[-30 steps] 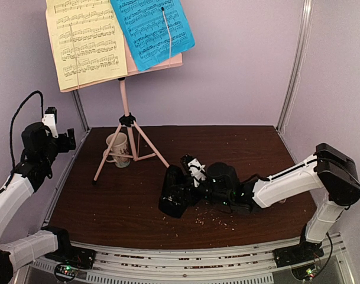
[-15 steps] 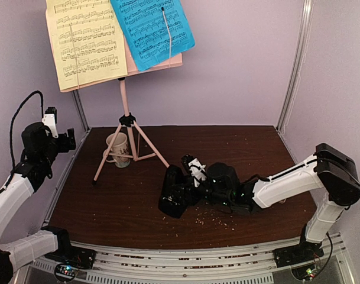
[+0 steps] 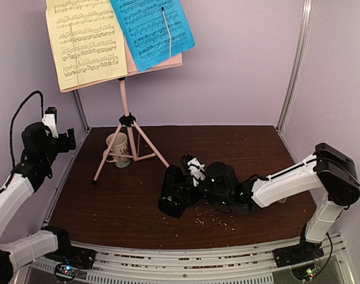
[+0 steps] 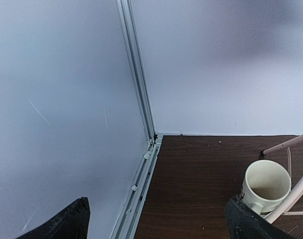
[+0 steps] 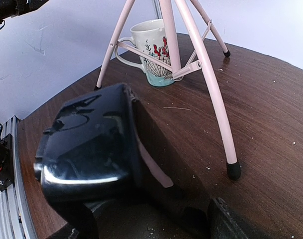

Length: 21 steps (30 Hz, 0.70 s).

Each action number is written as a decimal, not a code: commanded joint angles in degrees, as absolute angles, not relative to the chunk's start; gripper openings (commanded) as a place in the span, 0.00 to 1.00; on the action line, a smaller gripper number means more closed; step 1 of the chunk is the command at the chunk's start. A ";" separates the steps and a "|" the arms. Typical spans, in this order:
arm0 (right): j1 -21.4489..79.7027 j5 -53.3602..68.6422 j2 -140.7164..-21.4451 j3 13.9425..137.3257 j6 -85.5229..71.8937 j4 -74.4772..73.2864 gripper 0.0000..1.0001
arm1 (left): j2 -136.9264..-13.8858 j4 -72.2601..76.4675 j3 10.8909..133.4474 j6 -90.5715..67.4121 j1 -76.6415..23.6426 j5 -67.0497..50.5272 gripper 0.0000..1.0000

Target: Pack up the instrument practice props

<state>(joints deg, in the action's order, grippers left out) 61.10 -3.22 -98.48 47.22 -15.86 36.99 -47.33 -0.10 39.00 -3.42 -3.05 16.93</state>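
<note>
**Right jaws on the metronome; left jaws wide and empty**

Nearest you, at the front centre of the brown table [image 3: 256, 148], the right gripper [image 3: 193, 176] reaches in low from the right. Its jaws stand well apart and are clamped across the black metronome [image 3: 175, 194], which fills the space between them in the right wrist view. The lower end of the metronome meets the table top. Pale crumbs [image 3: 214, 220] lie scattered just in front of it.

At the left edge, note the left gripper [image 4: 163, 223], raised above the table beside the side wall. Its fingertips [image 4: 66, 226] are spread as wide as they go, with nothing between them and nothing touched.

Farther back on the left, the beige mug [image 3: 118, 149] stands upright between the tripod legs of the pink music stand [image 3: 127, 112]. The stand is upright near the rear wall. On its desk, highest and farthest, rest the yellow page [image 3: 85, 41] on the left and the blue page [image 3: 151, 29], tilted, on the right.
</note>
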 commanded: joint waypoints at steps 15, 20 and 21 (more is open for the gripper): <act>60.49 -4.36 -97.08 47.72 -15.98 34.31 1.00 | -47.41 1.48 39.16 -3.01 -2.89 16.85 0.98; 60.34 -3.63 -92.58 45.79 -15.43 31.77 1.00 | -49.21 0.10 40.09 -2.86 -2.90 17.22 0.98; 60.22 -3.93 -91.19 45.02 -15.44 31.09 1.00 | -49.61 0.03 40.22 -2.89 -2.90 16.89 0.98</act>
<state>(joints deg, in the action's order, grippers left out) 60.75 -3.60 -96.53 47.13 -16.21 33.32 -48.27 -0.19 39.00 -3.42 -3.05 17.04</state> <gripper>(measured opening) 0.999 0.983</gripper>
